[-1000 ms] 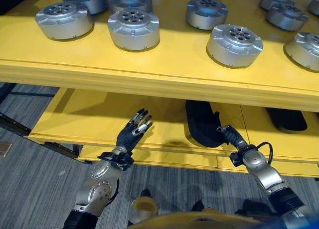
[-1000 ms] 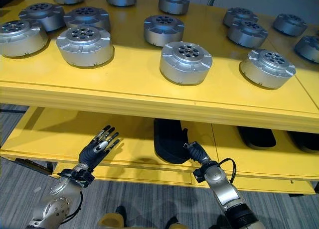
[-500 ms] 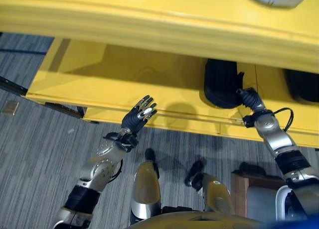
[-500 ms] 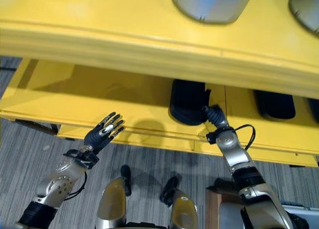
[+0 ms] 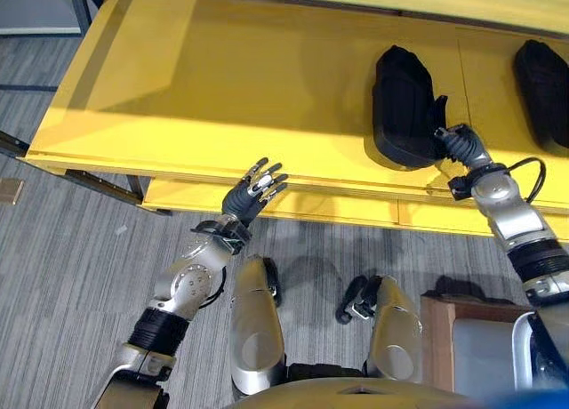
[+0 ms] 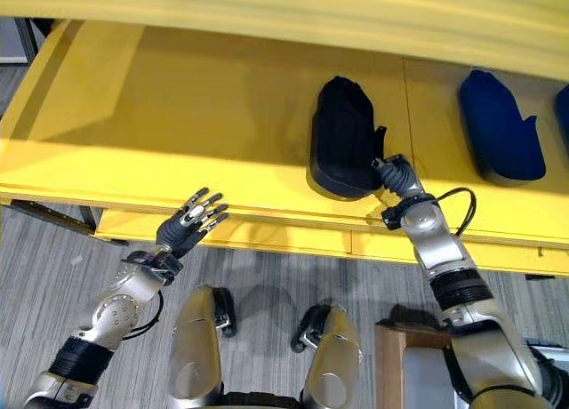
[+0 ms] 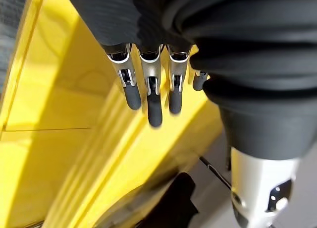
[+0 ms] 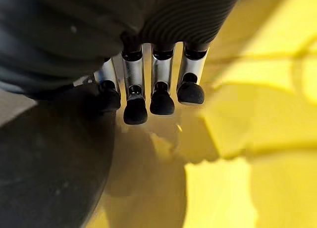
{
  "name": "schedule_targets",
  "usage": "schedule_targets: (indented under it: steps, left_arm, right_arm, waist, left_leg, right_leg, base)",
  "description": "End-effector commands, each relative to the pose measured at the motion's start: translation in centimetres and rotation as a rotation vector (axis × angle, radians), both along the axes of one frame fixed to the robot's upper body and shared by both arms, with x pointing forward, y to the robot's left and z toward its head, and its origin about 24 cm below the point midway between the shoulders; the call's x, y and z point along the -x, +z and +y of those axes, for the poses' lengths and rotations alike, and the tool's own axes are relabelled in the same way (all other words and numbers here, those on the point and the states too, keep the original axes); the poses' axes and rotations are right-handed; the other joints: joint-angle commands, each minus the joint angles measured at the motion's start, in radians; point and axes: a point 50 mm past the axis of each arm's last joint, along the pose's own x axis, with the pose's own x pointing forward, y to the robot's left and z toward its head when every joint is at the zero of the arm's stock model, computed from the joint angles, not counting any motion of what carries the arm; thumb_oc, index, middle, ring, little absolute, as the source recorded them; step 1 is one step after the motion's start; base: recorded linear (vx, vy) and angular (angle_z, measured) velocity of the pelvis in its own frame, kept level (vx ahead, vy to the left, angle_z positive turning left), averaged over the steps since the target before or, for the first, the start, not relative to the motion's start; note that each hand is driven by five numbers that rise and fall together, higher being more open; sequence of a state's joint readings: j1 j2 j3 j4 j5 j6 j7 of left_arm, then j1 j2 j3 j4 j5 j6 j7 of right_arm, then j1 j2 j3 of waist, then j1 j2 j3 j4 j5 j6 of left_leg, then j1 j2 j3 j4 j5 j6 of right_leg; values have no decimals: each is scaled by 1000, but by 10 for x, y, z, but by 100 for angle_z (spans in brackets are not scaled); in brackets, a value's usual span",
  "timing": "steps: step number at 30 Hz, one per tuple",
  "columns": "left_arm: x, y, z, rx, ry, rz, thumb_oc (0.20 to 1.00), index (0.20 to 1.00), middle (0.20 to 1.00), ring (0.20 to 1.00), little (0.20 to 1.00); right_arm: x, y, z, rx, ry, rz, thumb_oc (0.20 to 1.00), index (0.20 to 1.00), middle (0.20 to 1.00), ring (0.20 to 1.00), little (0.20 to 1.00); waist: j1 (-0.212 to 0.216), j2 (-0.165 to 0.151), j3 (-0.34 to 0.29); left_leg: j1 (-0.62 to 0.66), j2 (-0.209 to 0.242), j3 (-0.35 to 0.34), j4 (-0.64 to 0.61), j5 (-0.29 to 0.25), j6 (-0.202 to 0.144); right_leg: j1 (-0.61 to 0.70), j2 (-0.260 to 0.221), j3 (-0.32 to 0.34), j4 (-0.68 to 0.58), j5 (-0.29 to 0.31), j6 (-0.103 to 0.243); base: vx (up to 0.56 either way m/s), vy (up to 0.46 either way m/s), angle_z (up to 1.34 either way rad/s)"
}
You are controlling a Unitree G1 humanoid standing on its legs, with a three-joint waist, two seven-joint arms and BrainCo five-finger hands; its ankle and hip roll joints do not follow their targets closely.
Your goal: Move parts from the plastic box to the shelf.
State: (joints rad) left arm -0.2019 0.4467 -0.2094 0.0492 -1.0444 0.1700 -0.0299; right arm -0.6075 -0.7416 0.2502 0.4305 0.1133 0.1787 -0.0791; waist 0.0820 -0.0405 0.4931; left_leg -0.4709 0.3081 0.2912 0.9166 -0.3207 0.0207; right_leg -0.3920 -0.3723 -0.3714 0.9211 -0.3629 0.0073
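Since the earlier frames the camera has tilted down; both hands have moved. Right hand (image 6: 391,172), fingers curled shut, holds a black part (image 6: 342,150) by its side tab over the yellow shelf (image 6: 178,116). Left hand (image 5: 253,188), fingers spread, holds nothing. That part is not yet placed; more may remain.

Workshop: yellow shelf (image 5: 222,89), black parts (image 5: 404,107), grey carpet (image 5: 62,276).
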Motion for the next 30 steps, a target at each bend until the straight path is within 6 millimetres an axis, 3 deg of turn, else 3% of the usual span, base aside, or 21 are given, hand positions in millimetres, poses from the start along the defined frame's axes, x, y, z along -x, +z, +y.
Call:
schedule_targets:
  steps: [1,8,10,17,22,24,30]
  left_arm:
    - [4,6,-14,35,-51,-56,1000,1000,1000,1000,1000]
    - [0,4,-16,12,-77,-41,1000,1000,1000,1000,1000]
    - [-2,4,-14,-5,-90,-44,1000,1000,1000,1000,1000]
    - [-5,7,-7,-6,-77,-80,1000,1000,1000,1000,1000]
    - [-6,7,-8,-4,-91,-109,1000,1000,1000,1000,1000]
    - [-2,3,-19,132,-211,-46,1000,1000,1000,1000,1000]
    - [-3,6,-28,113,-241,-72,1000,1000,1000,1000,1000]
  right_arm:
    - [-6,36,-17,8,-60,-104,200,200,200,200,200]
    - [-11,64,-33,35,-119,-93,200,200,200,200,200]
    - [-14,88,-45,100,-171,-105,200,200,200,200,200]
    - [-21,128,-47,191,-211,-130,200,200,200,200,200]
    - [-27,141,-41,234,-207,-124,200,200,200,200,200]
    - [-31,148,-33,226,-173,-141,200,200,200,200,200]
    - [-36,150,-20,276,-132,-123,200,200,200,200,200]
  waist:
    - [6,0,-82]
    - [7,-14,-85]
    - [12,-18,-82]
    - [28,-16,-70]
    - [32,-12,-66]
    - [33,-5,-63]
    - [26,5,-61]
  left_leg:
    - [44,33,-36,7,-82,-37]
    - [-7,47,-66,89,-128,-39]
    - [-15,55,-71,87,-129,-47]
    - [-32,56,-78,65,-116,-60]
    - [-42,55,-79,63,-115,-62]
    - [-41,49,-76,49,-109,-62]
    - [-31,43,-67,20,-97,-65]
  right_leg:
    - [-9,-54,8,14,29,58]
    - [-64,-65,35,63,19,62]
    - [-81,-65,43,60,28,70]
    - [-108,-58,55,59,31,78]
    - [-125,-55,65,66,28,77]
    - [-130,-49,75,67,22,75]
    - [-128,-45,84,49,27,74]
  base:
    - [-48,25,3]
    - [-13,-3,-2]
    - [0,0,0]
    - [0,0,0]
    - [-2,21,-2]
    - [-12,78,-4]
    - [-4,50,-3]
